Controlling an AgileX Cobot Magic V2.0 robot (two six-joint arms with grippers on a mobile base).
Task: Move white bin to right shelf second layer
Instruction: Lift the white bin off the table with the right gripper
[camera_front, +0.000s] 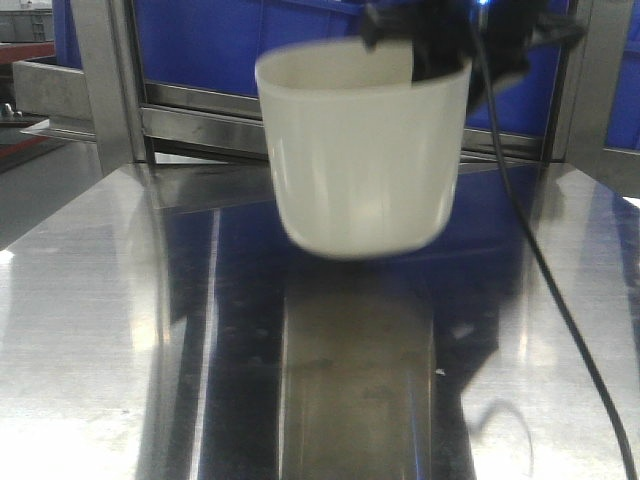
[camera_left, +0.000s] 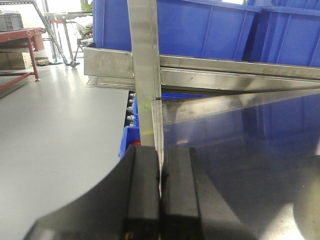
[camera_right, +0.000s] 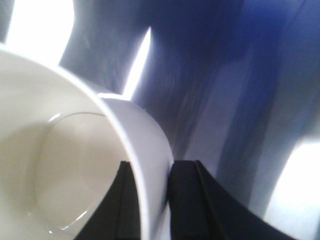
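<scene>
Cream-white smooth plastic bin (camera_front: 360, 160) hangs mouth-up above the mirror-like steel tabletop (camera_front: 90, 340), its rim wall pinched between the right arm's black fingers (camera_right: 187, 200) — one inside, one outside — while the left arm's fingers (camera_left: 142, 190) sit pressed together, empty.

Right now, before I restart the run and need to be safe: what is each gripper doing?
Left gripper: shut, holding nothing.
Right gripper: shut on the white bin, clamping its wall.
</scene>
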